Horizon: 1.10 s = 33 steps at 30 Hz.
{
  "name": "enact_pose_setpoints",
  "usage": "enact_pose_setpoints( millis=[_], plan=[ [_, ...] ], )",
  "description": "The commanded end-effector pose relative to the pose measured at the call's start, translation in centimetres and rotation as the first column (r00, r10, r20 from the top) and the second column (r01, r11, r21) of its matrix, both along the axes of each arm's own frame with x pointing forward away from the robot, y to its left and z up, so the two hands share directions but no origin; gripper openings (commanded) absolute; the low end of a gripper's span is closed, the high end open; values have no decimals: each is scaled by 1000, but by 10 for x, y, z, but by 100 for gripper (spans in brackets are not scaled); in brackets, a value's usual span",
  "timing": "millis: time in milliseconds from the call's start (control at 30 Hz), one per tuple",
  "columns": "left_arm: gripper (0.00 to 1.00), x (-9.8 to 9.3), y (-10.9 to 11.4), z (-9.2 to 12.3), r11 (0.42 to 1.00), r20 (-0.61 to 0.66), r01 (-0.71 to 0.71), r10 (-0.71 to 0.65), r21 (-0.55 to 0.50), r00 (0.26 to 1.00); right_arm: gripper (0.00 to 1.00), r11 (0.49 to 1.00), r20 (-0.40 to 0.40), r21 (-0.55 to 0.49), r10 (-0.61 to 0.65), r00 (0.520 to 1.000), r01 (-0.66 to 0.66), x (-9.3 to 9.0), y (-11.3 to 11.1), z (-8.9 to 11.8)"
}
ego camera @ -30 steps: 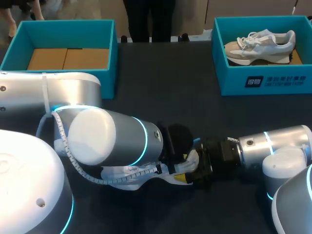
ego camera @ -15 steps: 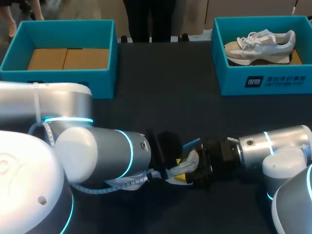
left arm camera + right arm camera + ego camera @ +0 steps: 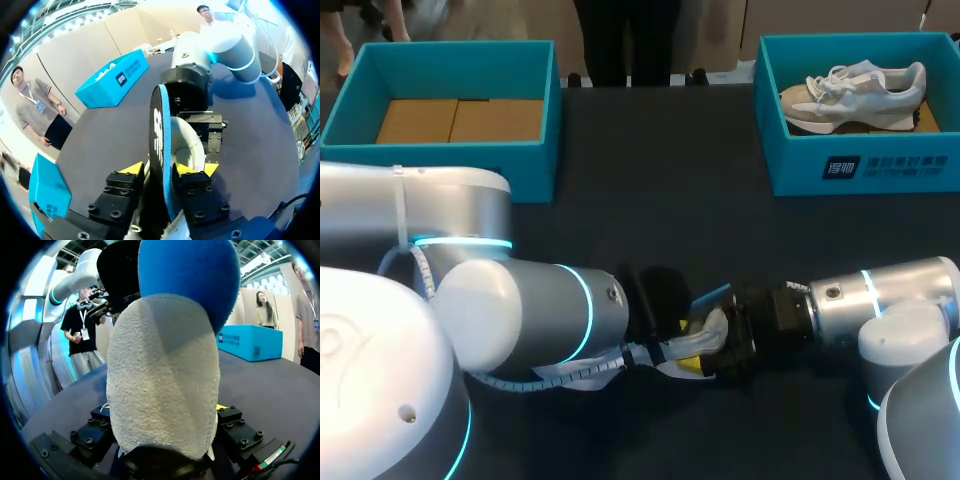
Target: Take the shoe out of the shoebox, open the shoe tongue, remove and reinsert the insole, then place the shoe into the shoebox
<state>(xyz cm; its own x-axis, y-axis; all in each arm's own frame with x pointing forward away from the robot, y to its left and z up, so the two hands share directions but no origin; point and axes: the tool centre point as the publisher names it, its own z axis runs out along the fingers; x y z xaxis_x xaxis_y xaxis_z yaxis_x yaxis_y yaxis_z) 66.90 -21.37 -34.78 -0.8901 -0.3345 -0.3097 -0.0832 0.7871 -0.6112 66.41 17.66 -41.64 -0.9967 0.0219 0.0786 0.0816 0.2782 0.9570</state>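
Dark tabletop (image 3: 650, 220) is filling my head view, and two teal shoeboxes are sitting along its far edge, well apart. At the far left, the left shoebox (image 3: 548, 130) is standing open and showing only its brown cardboard floor (image 3: 460, 120). On the far right, the right shoebox (image 3: 800, 165) is holding a pale sneaker (image 3: 855, 92), which is lying on its side with the laces facing up.

Neither box is holding the shoe I am working on. That white shoe (image 3: 192, 145) is sitting low over the table at the near edge, between my two arms. Both grippers are meeting at it there.

Looking through the left wrist camera, I am seeing the blue insole (image 3: 160, 125) standing on edge and rising out of the shoe. My left gripper (image 3: 160, 169) is pinching the insole narrowly, with a yellow tip pressing on each face.

From the opposite side, my right gripper (image 3: 162, 412) is clamping the white shoe. Its textured white upper is filling the space between the fingers, and the blue insole is showing just above it. My right arm (image 3: 880, 300) is lying low along the table.
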Motion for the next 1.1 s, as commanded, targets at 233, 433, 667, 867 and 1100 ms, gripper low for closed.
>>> enact_pose_setpoints(
  millis=[233, 433, 667, 867, 1100],
  plan=[
    [0, 1, 1, -8, 1000, -20, -10, 9, -12, 1000, 0, 1000, -1, -6, 0, 1000, 0, -1, 2, 1],
    [0, 4, -5, 6, 1000, -21, -15, 14, -18, 1000, 0, 1000, -1, -6, 0, 1000, 0, -1, 2, 1],
    [0, 11, -20, 20, 1000, -40, -5, 4, -24, 999, 0, 1000, -1, -6, 0, 1000, 0, -1, 2, 1],
    [0, 18, -30, 28, 999, -108, 3, -9, -53, 994, 0, 1000, -1, -6, 0, 1000, 0, -1, 2, 1],
    [0, 21, -39, 40, 996, -171, 23, -39, -90, 985, 0, 1000, -1, -6, 0, 1000, 0, -1, 2, 1]
  ],
)
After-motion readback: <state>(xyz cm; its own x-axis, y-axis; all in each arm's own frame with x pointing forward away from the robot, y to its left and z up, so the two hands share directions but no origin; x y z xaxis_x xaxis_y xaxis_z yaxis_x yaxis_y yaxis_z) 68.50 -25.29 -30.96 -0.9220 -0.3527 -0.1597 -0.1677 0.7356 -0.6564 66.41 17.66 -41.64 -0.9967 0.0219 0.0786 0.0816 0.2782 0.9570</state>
